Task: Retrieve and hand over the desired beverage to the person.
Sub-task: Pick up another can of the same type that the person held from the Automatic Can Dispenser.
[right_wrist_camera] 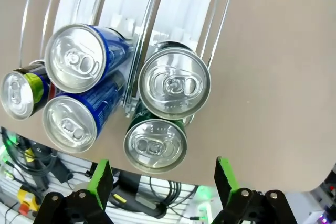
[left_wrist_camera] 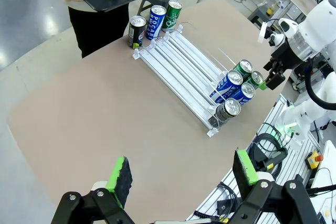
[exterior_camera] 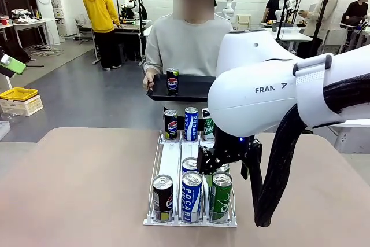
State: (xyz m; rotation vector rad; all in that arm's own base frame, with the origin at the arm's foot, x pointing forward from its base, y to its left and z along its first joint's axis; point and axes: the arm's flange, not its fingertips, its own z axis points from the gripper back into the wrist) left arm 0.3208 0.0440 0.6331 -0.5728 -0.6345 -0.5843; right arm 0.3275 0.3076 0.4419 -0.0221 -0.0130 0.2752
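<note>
Right end effector: the right end effector (right_wrist_camera: pixel 164 181) hung with its jaws wide and empty, pointing straight down (a hover lined up for a top-down pick, as I judged it).
Task's thing: the front green aluminium can (right_wrist_camera: pixel 155 145) and the second green aluminium can (right_wrist_camera: pixel 174 83) stood upright directly below it, untouched. Being centred under it, the front one was probably the desired beverage (not certain).
Neighbours: two blue aluminium cans (right_wrist_camera: pixel 81 59) stood just to one side of the green pair, with a black aluminium can (right_wrist_camera: pixel 21 95) beyond them.
Rack: the white three-lane can rack (exterior_camera: pixel 170 160) kept the cans upright in files, leaving their tops free for a grasp. Three more cans stood at its end farthest from the end effector.
Left end effector: the left end effector (left_wrist_camera: pixel 182 174) was wide and empty above the bare brown table (left_wrist_camera: pixel 79 129), with the rack well ahead of it (parked clear, I supposed).
Person: the person (exterior_camera: pixel 188 44) stood across the table, far beyond the right end effector. They held a flat black tray (exterior_camera: pixel 193 88) level, seemingly to receive a drink.
Tray load: a dark cola can (exterior_camera: pixel 172 80) stood upright on it.
Writing: "pepsi" showed on the tray can, "POCARI" on the blue cans and "FRAN A" on the white arm shell. The green cans' lettering was too small to read.
</note>
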